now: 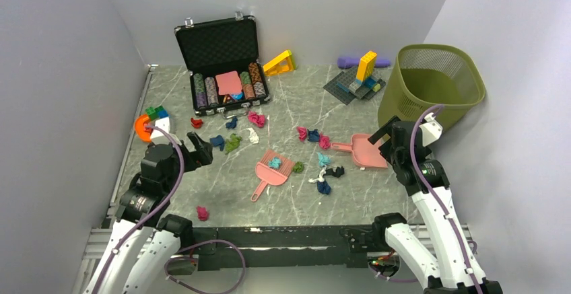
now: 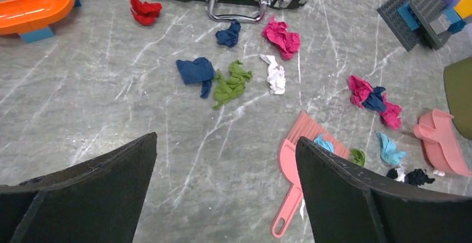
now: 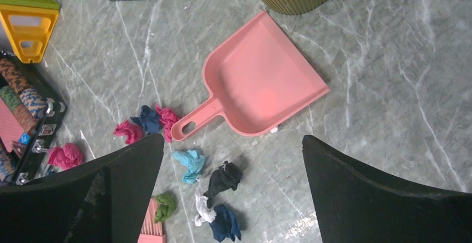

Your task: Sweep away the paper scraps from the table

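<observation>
Both arms hang over the mess with nothing in hand. The left gripper [image 1: 200,151] is spread wide above bare table [image 1: 222,196] near the left wall. The right gripper [image 1: 385,134] is just as wide open and hovers right over the pink dustpan [image 3: 261,87]. The split looks sensible, since each arm is nearest the tool it would likely take. The dustpan lies flat beside the olive bin [image 1: 431,82], handy for tipping out later. Its handle points back toward the middle of the table and its mouth faces the bin, away from the litter, so I judge it needs turning before it can catch anything. The pink brush [image 1: 272,171] rests between the arms with its handle angled toward the near edge, an easy reach for the left side. A teal wad sits on its bristles and a green one lies just beside them. The paper scraps [image 1: 232,142] lie scattered. One group is in front of the open chip case [image 1: 222,65], another sits between brush and dustpan, and a lone magenta wad lies near the left arm's base. None is in the dustpan, so sweeping has evidently not begun. The building blocks [image 1: 357,82] at the back stand well apart from the scraps.
</observation>
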Robot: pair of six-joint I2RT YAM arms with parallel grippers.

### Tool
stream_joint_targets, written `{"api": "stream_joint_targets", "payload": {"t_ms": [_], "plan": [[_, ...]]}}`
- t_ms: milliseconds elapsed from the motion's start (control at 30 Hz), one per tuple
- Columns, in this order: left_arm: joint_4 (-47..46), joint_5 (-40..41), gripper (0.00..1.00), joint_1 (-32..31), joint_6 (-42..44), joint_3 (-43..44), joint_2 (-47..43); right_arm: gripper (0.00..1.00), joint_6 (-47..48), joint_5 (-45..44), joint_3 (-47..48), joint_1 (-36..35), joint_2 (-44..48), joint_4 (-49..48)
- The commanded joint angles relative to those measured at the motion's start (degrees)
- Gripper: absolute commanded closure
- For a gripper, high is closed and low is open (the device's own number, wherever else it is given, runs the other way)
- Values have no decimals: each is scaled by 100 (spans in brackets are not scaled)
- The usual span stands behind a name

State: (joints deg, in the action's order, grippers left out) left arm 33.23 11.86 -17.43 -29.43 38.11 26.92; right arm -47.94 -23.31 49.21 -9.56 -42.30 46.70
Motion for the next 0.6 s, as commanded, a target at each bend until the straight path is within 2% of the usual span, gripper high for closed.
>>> {"api": "stream_joint_targets", "payload": {"t_ms": [0,400,567], "plan": [[-308,-342,2,12,16,14,136,0,-75,-154,-78,7,73,4],[-641,-913,2,12,356,-37,448,0,-253,-713,-63,8,-265,281],[-891,-1111,2,12,149,-154,608,0,-285,-271,-106,16,-546,-42]]}}
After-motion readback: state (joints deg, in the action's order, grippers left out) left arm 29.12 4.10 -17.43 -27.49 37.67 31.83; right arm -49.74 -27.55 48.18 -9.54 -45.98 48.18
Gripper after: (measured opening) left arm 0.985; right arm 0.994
